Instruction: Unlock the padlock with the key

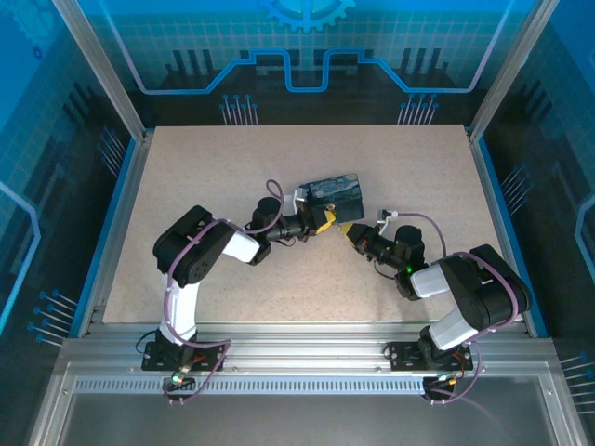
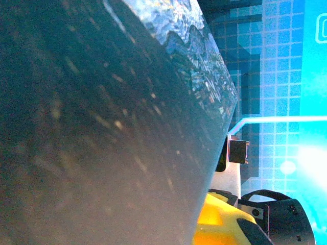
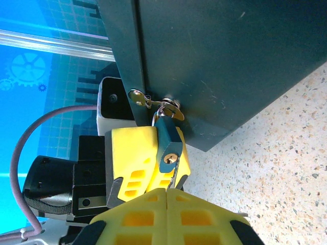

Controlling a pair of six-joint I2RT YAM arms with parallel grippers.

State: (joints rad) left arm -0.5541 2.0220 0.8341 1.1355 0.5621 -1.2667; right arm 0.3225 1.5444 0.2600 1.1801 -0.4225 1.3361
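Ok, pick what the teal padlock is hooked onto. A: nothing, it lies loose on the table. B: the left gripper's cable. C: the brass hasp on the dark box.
C: in the right wrist view the teal padlock hangs by its shackle from the brass hasp at the edge of the dark box.

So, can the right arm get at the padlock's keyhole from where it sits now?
Probably yes. The padlock hangs off the box with its keyhole end facing the right gripper, close, nothing blocking it. The left gripper sits behind the lock, not over the keyhole.
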